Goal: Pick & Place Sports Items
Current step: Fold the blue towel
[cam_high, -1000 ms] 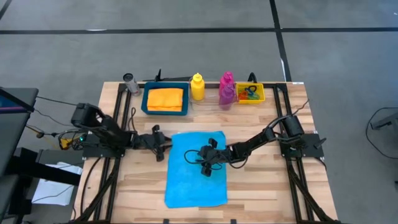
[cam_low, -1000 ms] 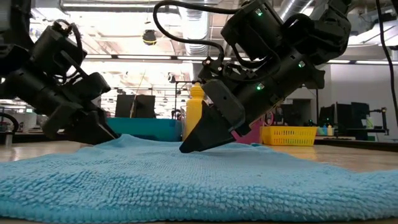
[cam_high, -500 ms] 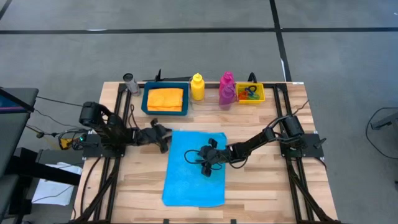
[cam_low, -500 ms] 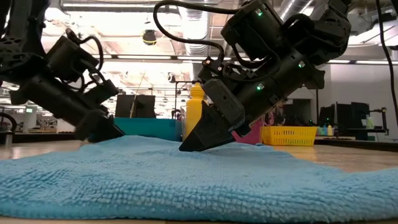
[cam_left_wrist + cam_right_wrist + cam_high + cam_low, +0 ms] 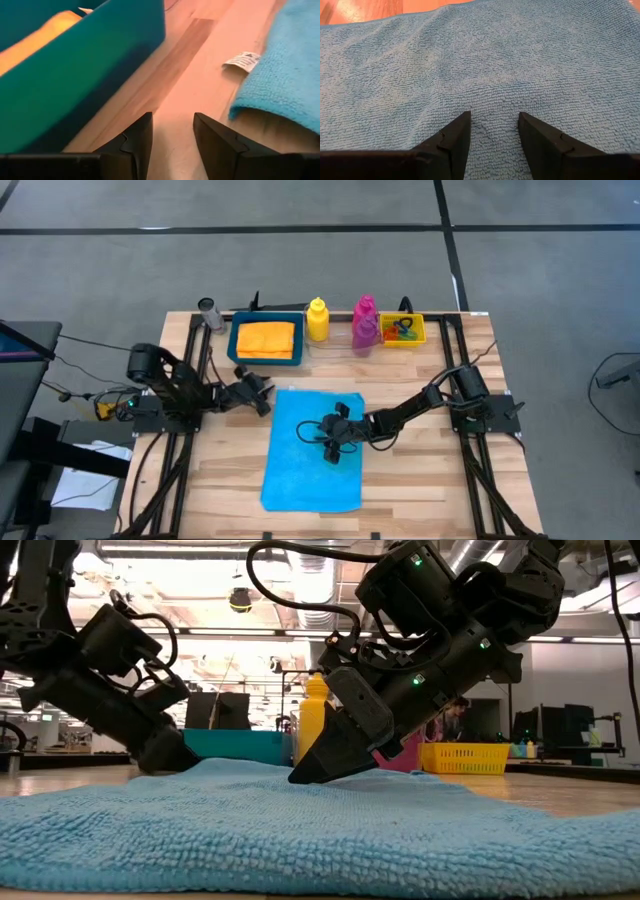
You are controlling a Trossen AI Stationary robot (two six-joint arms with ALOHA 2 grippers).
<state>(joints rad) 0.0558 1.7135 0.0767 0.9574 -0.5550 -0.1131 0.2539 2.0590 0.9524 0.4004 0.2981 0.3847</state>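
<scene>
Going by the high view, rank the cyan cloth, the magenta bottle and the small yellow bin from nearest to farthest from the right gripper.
From the right gripper:
1. Cyan cloth: directly under the gripper, mid-table.
2. Magenta bottle: in the back row, just beyond the cloth's far edge.
3. Small yellow bin: back row, to the bottle's right, slightly farther.

Two dark, matte-black jointed arms, each built of blocky housings linked by rounded joints. Left arm: a cylindrical base joint and loose black cable loops along its links. Right arm: thick black cables arching over the wrist housing, with small green indicator lights on its casing. Each arm ends in two black, wedge-shaped fingers with stepped inner edges.
</scene>
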